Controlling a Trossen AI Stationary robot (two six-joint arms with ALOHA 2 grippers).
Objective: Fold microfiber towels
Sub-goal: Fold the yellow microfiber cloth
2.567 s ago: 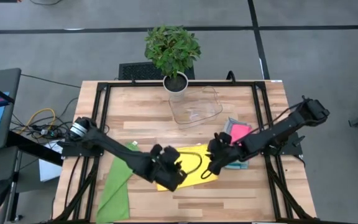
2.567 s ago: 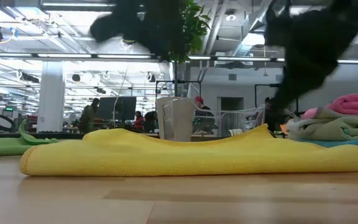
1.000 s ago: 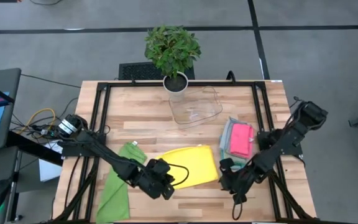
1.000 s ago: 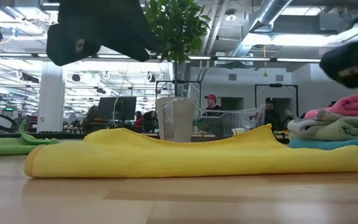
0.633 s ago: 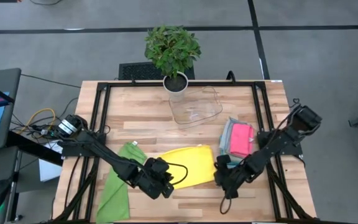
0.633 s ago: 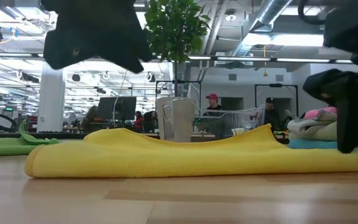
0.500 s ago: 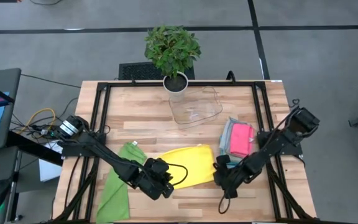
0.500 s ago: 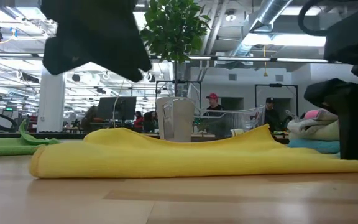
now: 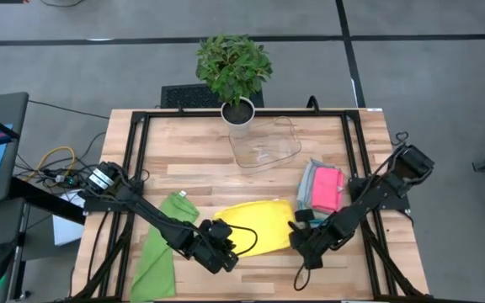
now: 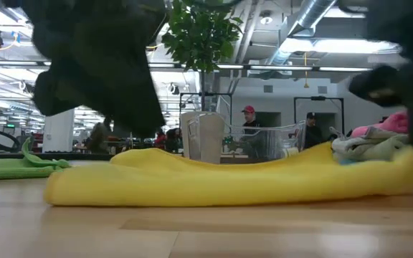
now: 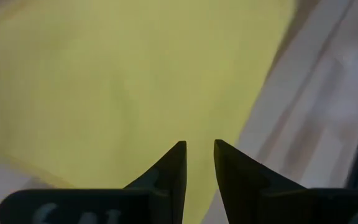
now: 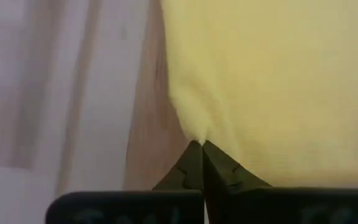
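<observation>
At near edge of table, centre: right gripper (image 12: pixel 201 144), jaws pinched shut on near-right corner of yellow towel (image 9: pixel 255 227). Left gripper (image 11: pixel 199 148) over near-left corner, jaws slightly apart, hold on cloth not evident. Green towel (image 9: pixel 160 244) to left; pink towel (image 9: pixel 327 187) on folded stack to right. Advice: secure left corner before lifting; raise both corners level, carry toward far edge, align edges.

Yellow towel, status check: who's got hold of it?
Right gripper shut on yellow towel at its edge. Left gripper over the towel, slightly parted, holding nothing. Green towel and folded stack lie clear.
</observation>
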